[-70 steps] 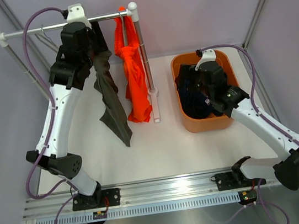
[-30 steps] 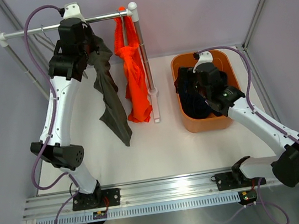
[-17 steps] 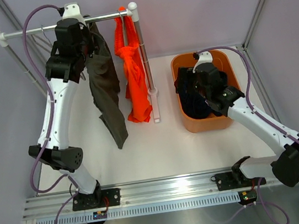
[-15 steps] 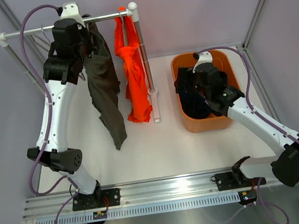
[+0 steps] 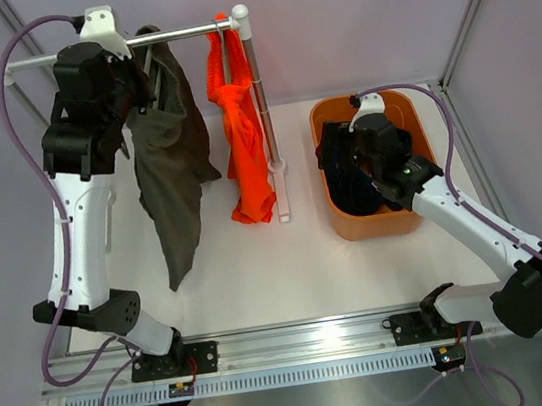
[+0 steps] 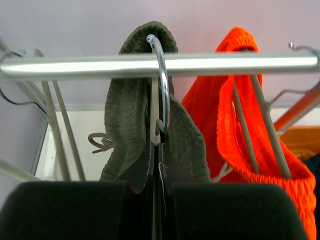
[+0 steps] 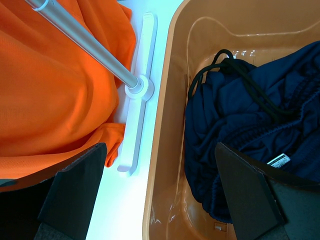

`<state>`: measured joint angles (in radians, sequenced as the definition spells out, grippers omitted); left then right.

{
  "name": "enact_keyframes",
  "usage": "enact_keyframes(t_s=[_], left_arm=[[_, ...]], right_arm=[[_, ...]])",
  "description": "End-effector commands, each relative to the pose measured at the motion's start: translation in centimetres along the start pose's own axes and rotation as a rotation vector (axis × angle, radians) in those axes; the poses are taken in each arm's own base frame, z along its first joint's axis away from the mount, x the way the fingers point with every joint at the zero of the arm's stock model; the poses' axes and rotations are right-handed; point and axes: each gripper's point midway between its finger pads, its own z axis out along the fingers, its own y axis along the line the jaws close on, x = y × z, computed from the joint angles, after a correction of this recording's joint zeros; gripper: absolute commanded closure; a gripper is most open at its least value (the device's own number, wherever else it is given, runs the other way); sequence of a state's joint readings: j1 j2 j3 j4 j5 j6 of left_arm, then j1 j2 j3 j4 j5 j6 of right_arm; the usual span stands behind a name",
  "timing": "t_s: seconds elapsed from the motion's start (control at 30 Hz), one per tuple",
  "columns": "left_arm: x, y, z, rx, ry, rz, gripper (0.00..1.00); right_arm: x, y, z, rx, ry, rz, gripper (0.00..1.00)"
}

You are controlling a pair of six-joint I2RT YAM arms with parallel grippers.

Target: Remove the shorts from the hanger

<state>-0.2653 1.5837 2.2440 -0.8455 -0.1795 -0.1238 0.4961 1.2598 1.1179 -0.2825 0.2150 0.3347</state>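
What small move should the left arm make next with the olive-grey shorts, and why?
Probably lift the left claw slightly and draw it back from the rail. It appears shut on the olive-grey shorts' hanger, whose hook arches over the rail. The cloth is not yet free, and a straight downward pull might only tighten it.
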Motion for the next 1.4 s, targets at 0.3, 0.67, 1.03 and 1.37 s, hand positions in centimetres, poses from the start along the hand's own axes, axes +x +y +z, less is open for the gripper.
enact_keyframes(t_s=[0.3,0.67,1.03,1.37], left_arm=[[3.4,-1.5,-4.2,0.143,0.032,-0.033,1.0],[10.2,-2.1,-10.3,0.185,0.145,-0.068,1.0],[18.3,-2.5,-14.8,0.204,0.284,-0.024,1.0],[20.3,-3.9,-19.7,0.419,0.34,0.006,1.0]], right_arm=[[-2.5,1.3,-0.9,-0.054,-0.052,-0.003,0.01],[-4.5,6.1,-4.7,-0.263,-0.044,-0.03,0.01],[-3.5,15.1,-8.2,-0.447,0.014,-0.108,0.0],[0.8,22.2,-9.1,-0.507,0.109,-0.224,0.01]])
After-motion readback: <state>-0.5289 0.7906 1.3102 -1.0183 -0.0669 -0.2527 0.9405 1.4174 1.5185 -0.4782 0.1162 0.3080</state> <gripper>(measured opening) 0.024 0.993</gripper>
